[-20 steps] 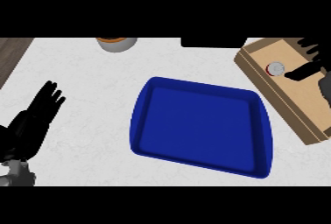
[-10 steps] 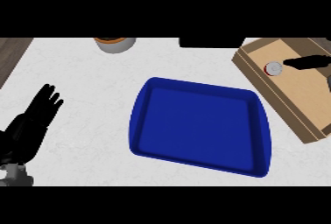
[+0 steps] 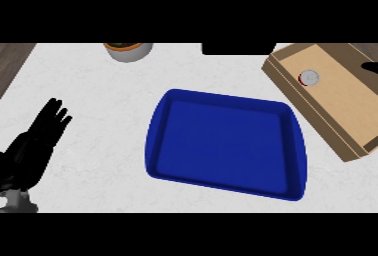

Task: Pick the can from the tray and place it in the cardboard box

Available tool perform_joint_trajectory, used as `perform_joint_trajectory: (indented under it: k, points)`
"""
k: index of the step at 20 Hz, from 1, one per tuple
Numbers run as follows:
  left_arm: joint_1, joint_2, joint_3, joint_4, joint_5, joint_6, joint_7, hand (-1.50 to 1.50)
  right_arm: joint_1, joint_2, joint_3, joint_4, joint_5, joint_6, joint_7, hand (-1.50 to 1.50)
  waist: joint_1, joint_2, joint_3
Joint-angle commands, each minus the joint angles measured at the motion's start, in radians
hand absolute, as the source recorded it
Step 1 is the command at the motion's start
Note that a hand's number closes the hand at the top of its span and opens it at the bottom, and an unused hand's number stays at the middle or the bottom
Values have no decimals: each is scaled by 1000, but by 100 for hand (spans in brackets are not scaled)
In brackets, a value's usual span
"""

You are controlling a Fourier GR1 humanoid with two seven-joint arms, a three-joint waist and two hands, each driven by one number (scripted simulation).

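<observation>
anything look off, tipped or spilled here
Nothing stands out. The silver-topped can stands upright inside the brown cardboard box at the right, the blue plastic tray lies flat on the white counter, and nothing is spilled. Box and tray both sit slightly skewed to the counter's edge, nothing more.

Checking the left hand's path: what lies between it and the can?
In the head view, bare counter, then the far corner of the empty blue tray and the cardboard box wall separate the left hand from the can.
</observation>
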Motion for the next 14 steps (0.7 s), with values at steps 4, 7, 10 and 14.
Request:
perform_joint_trajectory:
  k: [4,7,10,14]
  points:
    - [-15,5,15,-2,-13,-2,6,0,109,-145,-88,-2,-138,171,-77,-150,1,1,0]
    - [-59,13,42,57,-7,-10,5,0,150,-161,-64,-31,-157,228,-90,-150,-2,1,-1]
    - [-52,-4,26,40,-21,-10,2,0,200,-164,-72,6,-186,245,-172,-150,3,2,0]
    - [5,-32,2,-10,-30,-22,3,0,183,-216,-56,47,-199,267,-179,-150,7,2,0]
